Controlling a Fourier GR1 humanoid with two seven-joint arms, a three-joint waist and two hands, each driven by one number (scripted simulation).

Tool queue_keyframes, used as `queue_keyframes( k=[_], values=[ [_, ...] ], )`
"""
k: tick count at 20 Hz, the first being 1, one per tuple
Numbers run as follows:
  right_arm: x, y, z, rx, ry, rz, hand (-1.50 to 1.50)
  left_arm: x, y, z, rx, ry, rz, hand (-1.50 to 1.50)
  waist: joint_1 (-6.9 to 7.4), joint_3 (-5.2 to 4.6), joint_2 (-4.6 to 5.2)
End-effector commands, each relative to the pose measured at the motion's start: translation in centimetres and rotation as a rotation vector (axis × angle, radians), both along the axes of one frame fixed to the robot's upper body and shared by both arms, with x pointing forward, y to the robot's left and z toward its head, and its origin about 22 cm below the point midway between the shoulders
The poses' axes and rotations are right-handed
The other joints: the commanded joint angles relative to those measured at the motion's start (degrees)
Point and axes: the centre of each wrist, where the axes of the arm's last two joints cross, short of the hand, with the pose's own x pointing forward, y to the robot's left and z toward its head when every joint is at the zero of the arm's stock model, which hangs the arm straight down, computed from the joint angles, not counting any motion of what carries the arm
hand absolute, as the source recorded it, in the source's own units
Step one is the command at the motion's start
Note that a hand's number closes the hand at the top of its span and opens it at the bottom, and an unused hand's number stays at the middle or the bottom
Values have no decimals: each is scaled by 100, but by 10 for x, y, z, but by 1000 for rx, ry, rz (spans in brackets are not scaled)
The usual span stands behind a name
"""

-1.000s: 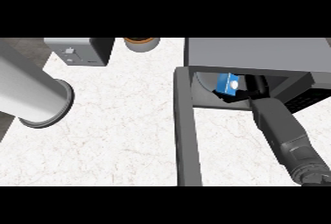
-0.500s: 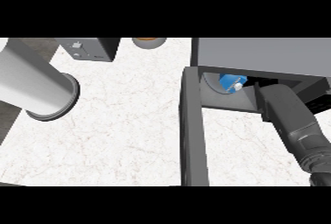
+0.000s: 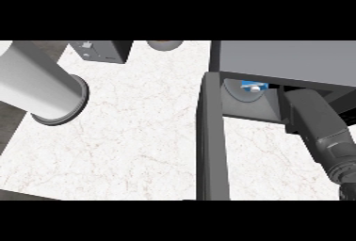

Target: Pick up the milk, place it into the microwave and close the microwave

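Note:
The milk (image 3: 252,87), a small blue carton with a white cap, stands on the round plate (image 3: 240,94) inside the open microwave (image 3: 285,59) at the upper right. The microwave's dark door (image 3: 211,141) hangs open and stretches toward me across the counter. My right forearm (image 3: 316,124) reaches into the cavity just right of the milk. Its hand is almost wholly hidden under the microwave's top, with only a dark sliver (image 3: 276,87) showing beside the carton. At the left, a thick grey cylinder stands on the counter.
A grey box-like appliance (image 3: 103,49) stands at the counter's back edge. A grey round thing (image 3: 165,44) peeks in beside it. White marble counter (image 3: 132,136) spreads between the standing cylinder and the door. The counter's left edge (image 3: 14,132) borders dark floor.
The right forearm has pushed deeper into the microwave and the milk now sits farther inside on the plate. The standing cylinder has shifted slightly right and up in the view.

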Motion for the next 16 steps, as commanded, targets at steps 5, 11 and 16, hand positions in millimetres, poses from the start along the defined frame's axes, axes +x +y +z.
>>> queue_keyframes(
  k=[5,11,16],
  values=[
    [6,-22,22,-27,-33,-57,150,8,4,7,26,1,-26,-150,160,64,163],
    [4,-32,25,-43,-42,-91,150,12,1,4,8,-17,-33,-150,248,57,203],
    [7,-33,30,-44,-35,-93,150,14,7,9,51,-17,-17,-150,360,62,238]
  ],
)
